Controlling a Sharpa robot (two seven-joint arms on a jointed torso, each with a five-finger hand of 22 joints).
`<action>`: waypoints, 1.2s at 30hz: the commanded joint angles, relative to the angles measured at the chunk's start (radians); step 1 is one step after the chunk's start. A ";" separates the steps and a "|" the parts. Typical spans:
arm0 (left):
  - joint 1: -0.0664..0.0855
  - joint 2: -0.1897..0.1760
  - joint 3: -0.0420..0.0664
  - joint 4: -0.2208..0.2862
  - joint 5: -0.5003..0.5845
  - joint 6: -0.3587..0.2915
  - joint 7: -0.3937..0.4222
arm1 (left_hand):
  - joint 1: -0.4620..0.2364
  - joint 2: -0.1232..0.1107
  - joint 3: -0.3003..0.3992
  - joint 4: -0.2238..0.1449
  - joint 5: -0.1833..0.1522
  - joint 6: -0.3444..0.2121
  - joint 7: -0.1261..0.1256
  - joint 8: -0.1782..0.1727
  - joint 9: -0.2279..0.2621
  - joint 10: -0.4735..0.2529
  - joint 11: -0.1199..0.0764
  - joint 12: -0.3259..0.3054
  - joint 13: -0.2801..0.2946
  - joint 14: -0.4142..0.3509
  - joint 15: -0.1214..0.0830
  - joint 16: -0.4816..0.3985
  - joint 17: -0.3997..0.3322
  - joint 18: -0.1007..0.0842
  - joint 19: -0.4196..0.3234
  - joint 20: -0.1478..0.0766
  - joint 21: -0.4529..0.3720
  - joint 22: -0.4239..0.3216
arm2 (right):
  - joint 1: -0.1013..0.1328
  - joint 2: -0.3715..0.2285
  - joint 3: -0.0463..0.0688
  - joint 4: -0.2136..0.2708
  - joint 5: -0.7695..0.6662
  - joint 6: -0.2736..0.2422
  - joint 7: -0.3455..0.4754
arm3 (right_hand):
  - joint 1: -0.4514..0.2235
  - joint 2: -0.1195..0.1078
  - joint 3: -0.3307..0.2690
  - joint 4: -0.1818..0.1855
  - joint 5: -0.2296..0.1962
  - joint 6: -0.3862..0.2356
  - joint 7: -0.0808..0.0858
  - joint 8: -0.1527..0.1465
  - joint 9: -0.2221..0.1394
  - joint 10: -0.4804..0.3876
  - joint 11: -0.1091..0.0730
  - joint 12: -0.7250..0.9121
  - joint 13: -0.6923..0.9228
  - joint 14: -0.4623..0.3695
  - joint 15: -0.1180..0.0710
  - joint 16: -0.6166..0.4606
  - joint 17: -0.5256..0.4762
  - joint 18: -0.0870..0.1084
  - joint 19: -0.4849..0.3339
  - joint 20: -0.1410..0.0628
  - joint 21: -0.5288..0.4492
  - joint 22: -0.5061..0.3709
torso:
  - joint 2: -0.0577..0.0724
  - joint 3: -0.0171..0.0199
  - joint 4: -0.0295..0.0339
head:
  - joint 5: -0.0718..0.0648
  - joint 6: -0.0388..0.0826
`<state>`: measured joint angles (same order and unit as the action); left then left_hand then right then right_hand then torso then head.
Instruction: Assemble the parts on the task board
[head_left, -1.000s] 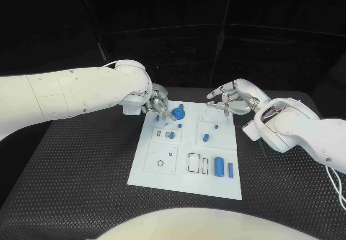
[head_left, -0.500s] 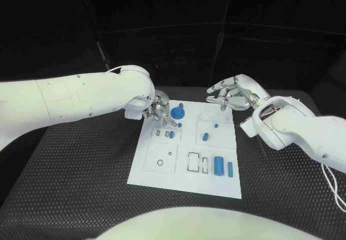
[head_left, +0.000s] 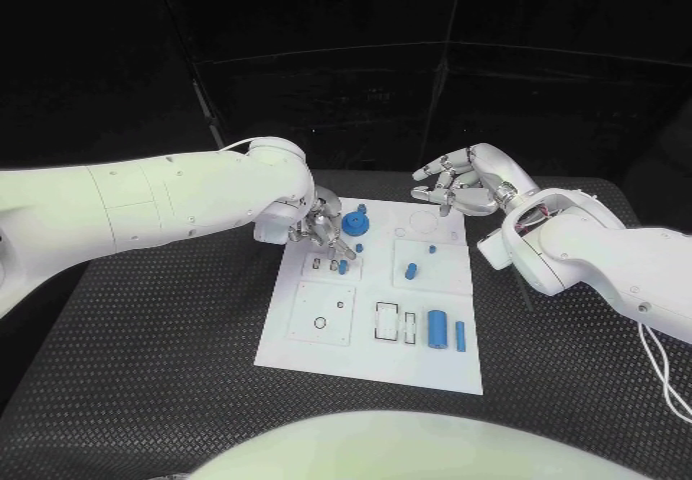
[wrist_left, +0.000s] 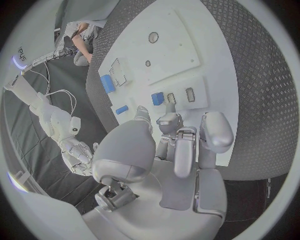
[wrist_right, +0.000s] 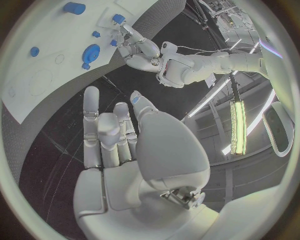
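Note:
The white task board (head_left: 325, 350) lies in the middle of the table. On it are a round blue gear (head_left: 356, 225), a small blue part (head_left: 343, 265) by the left slots, and more blue parts (head_left: 437, 328) toward the near edge. My left hand (head_left: 317, 230) hangs over the board's left side. Its fingertips (wrist_left: 167, 120) sit right beside the small blue part (wrist_left: 157, 98), and I cannot tell if they touch it. My right hand (head_left: 464, 185) is raised above the board's far right corner, its fingers (wrist_right: 92, 115) spread and holding nothing.
The black ribbed table (head_left: 159, 330) surrounds the board (wrist_left: 175, 50). The right wrist view shows the gear (wrist_right: 92, 51), the left hand (wrist_right: 140, 47) and the board's far end (wrist_right: 31, 85). Empty slots (head_left: 392, 323) lie in the near half of the board.
My left hand has moved from the blue gear toward me along the board's left side to the small blue part. My right hand has risen slightly, still holding nothing.

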<state>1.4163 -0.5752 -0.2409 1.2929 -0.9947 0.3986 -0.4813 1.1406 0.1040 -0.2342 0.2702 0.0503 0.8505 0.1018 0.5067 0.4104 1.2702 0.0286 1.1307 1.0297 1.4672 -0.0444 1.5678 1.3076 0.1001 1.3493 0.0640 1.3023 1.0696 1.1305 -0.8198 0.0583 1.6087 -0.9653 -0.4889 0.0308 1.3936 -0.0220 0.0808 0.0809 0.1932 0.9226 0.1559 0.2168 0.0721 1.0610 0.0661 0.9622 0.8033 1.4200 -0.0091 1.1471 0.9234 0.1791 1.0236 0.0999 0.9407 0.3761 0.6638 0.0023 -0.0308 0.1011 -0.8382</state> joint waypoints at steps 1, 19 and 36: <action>-0.002 0.007 0.001 -0.006 -0.005 0.022 -0.008 | 0.008 0.002 -0.008 0.000 -0.003 -0.003 0.002 -0.003 0.000 -0.007 -0.002 -0.003 0.001 0.104 0.006 0.003 0.263 -0.006 -0.008 0.002 -0.005 0.000 | 0.002 0.003 0.001 -0.001 0.004 -0.014 0.007 | 0.008 -0.001 -0.001 -0.007 0.005 -0.007 0.000 0.003 -0.001 -0.011 0.001 -0.006 -0.003 -0.008 0.000 -0.007 -0.003 0.005 -0.005 0.000 -0.008 -0.002 | 0.000 -0.0001 -0.0001 | 0.000 -0.002; -0.018 0.036 0.001 -0.043 -0.004 0.035 -0.012 | 0.018 0.003 -0.010 -0.005 -0.003 -0.001 0.002 -0.001 0.001 -0.008 -0.001 0.000 0.004 0.104 0.006 0.003 0.263 -0.006 -0.010 0.004 -0.004 0.001 | 0.002 0.007 0.001 -0.004 0.006 -0.012 0.004 | 0.008 -0.002 -0.001 -0.007 0.010 -0.010 0.001 0.003 -0.002 -0.012 0.002 -0.009 -0.009 -0.008 0.001 -0.012 -0.005 0.005 -0.003 0.001 -0.012 -0.004 | -0.001 0.0000 -0.0002 | 0.002 -0.008; -0.024 0.042 0.001 -0.047 -0.004 0.052 -0.013 | 0.031 0.008 -0.011 -0.011 -0.003 0.003 0.002 0.002 0.003 -0.010 -0.001 0.001 0.006 0.104 0.007 0.003 0.263 -0.005 -0.012 0.005 -0.002 0.004 | 0.002 0.010 0.001 -0.006 0.015 -0.009 0.008 | 0.011 0.000 0.002 -0.008 0.016 -0.017 0.002 0.002 -0.003 -0.018 0.003 -0.015 -0.021 -0.009 0.001 -0.021 -0.013 0.005 -0.001 0.001 -0.018 -0.008 | -0.001 -0.0006 0.0000 | 0.001 -0.012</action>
<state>1.3912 -0.5343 -0.2405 1.2453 -0.9954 0.4332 -0.4865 1.1628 0.1095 -0.2425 0.2619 0.0503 0.8505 0.1018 0.5075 0.4122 1.2665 0.0249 1.1307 1.0344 1.4672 -0.0445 1.5678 1.3075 0.1001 1.3448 0.0685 1.3023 1.0728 1.1305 -0.8107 0.0583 1.6012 -0.9572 -0.4915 0.0300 1.3935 -0.0220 0.0835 0.0783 0.2035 0.9121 0.1597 0.2168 0.0705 1.0501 0.0697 0.9502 0.7842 1.4202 -0.0090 1.1325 0.9115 0.1789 1.0237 0.0999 0.9273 0.3693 0.6632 0.0017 -0.0304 0.1031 -0.8501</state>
